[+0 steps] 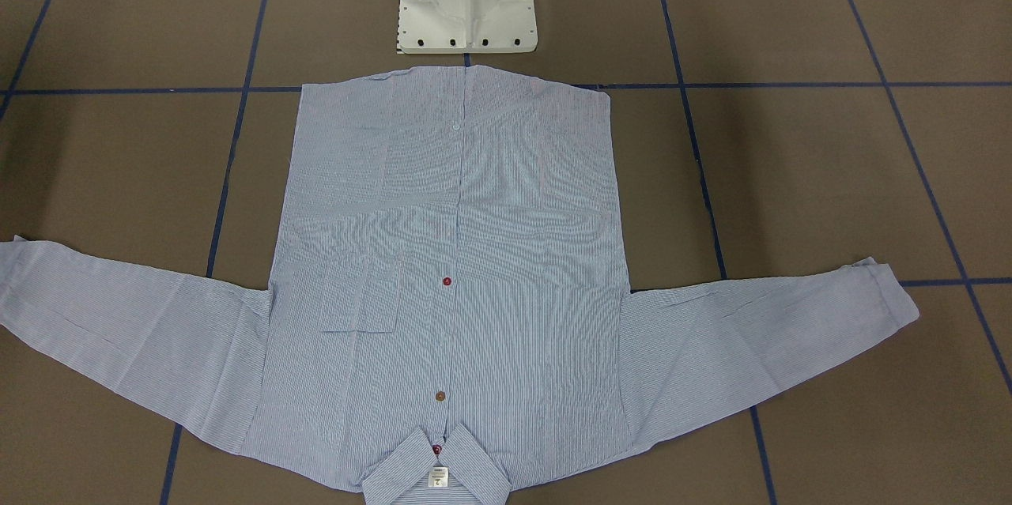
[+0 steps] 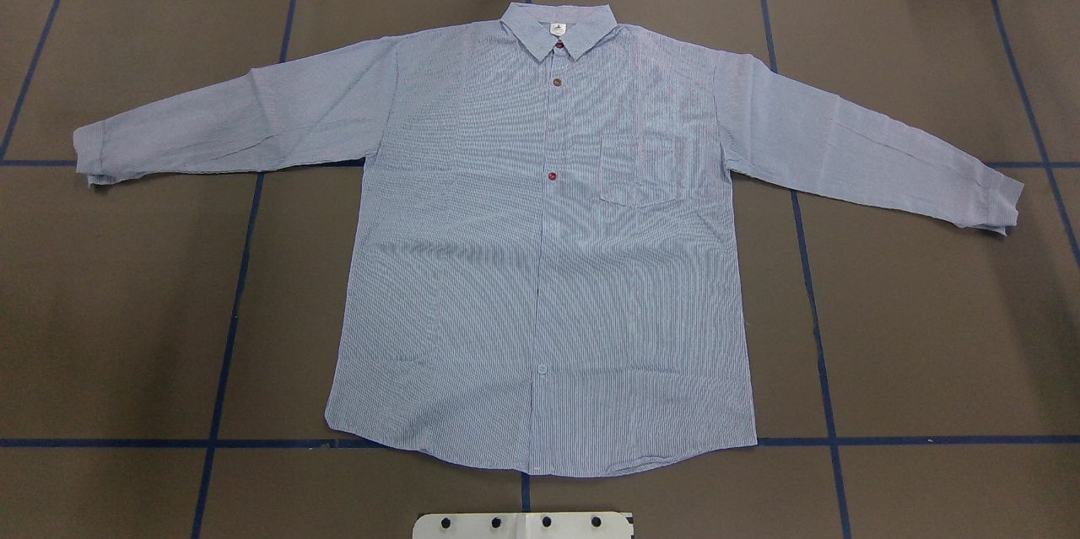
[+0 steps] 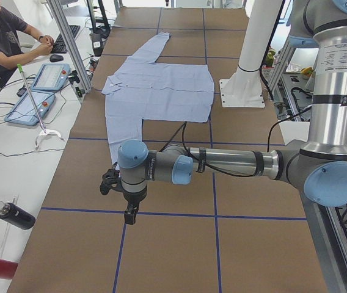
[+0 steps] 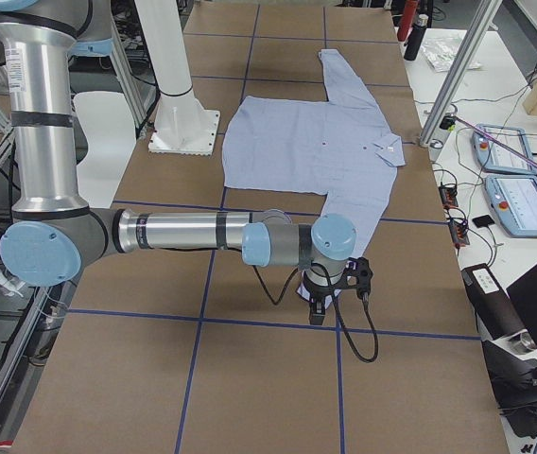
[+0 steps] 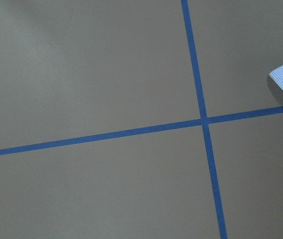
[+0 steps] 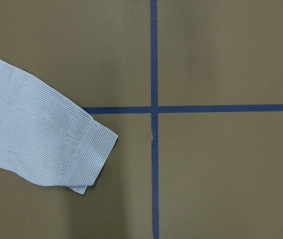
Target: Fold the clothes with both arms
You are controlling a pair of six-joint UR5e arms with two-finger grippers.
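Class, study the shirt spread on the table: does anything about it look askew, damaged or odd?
Nothing looks damaged or askew: the shirt lies flat, front up, sleeves spread. One oddity: its buttons do not match, with a brown button, a dark red button and a pale button near the hem.

Big flat brown table top [image 2: 126,311], taped into squares with dark blue tape lines [image 2: 228,336]. In the exterior left view, a long white workbench [image 3: 2,159] runs along 9 o'clock, with a light blue control pad [image 3: 51,77] and a seated person [image 3: 2,36] around 10 to 11, and a black bottle [image 3: 13,215] at 8.
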